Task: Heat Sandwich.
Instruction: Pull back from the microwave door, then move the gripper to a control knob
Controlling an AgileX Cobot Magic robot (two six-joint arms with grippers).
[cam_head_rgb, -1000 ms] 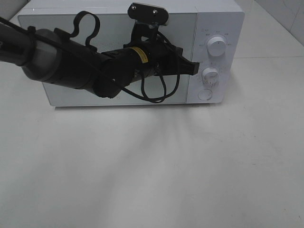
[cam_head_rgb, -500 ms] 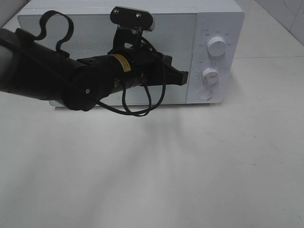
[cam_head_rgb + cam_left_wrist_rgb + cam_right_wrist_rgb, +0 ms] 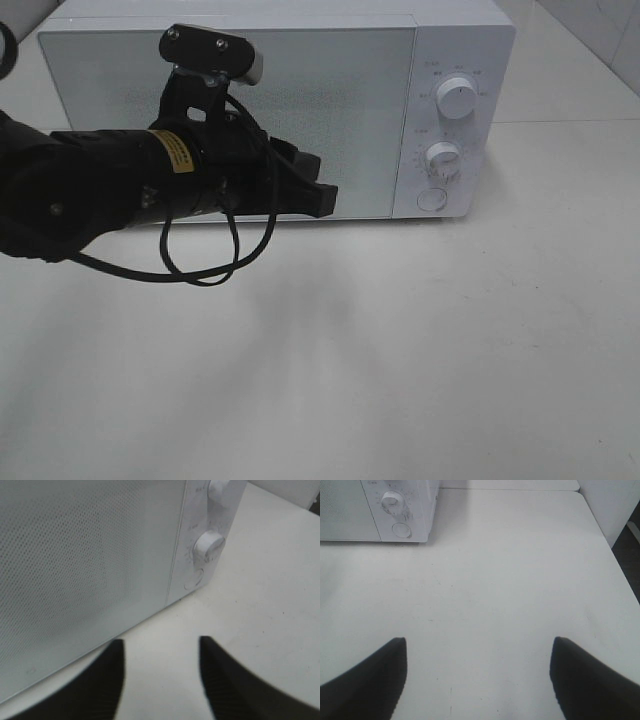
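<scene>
The white microwave (image 3: pixel 300 100) stands at the back of the table with its door shut. The sandwich is hidden from every view. My left gripper (image 3: pixel 322 195) hovers in front of the door's lower right part, left of the lower knob (image 3: pixel 443 160) and apart from it. In the left wrist view its fingers (image 3: pixel 112 675) stand apart with nothing between them, pointing towards the same lower knob (image 3: pixel 208 546). My right gripper (image 3: pixel 479 647) is open and empty over bare table, away from the microwave (image 3: pixel 400 510).
The control panel carries an upper knob (image 3: pixel 458 100) and a round button (image 3: pixel 432 199) under the lower knob. A black cable loop (image 3: pixel 200 260) hangs below the left arm. The table's right edge (image 3: pixel 620 580) shows in the right wrist view.
My left arm has drawn back to the left, away from the lower knob where its fingertips were. Its fingers now stand apart. The right gripper has not moved.
</scene>
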